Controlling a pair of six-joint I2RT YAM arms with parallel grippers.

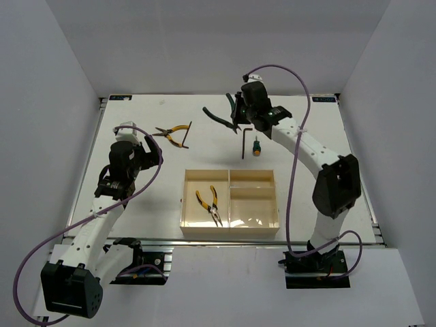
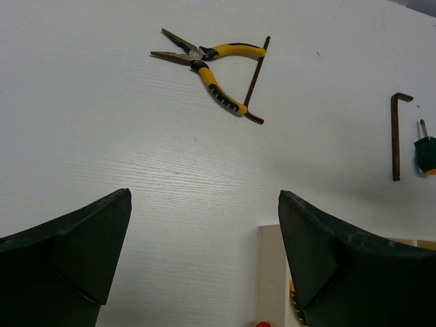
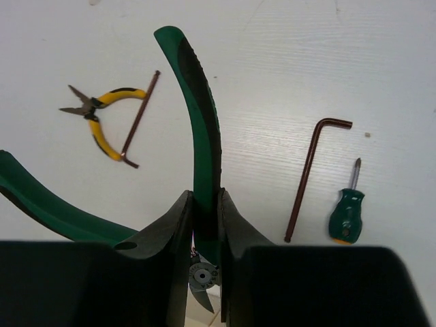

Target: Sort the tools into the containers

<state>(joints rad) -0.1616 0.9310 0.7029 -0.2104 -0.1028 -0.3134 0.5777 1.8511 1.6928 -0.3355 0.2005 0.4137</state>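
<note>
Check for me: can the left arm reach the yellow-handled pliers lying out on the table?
Probably yes. The left pincer is open and empty, and the yellow-handled pliers lie on the table ahead of it with nothing between. A hex key lies across their handle ends and may complicate the grasp.

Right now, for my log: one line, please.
left claw open | right claw shut on green pliers | tray: yellow pliers | loose: other yellow pliers, hex keys, screwdriver

Spread left gripper, right gripper pinched narrow, right arm outstretched, seemingly raised
</note>
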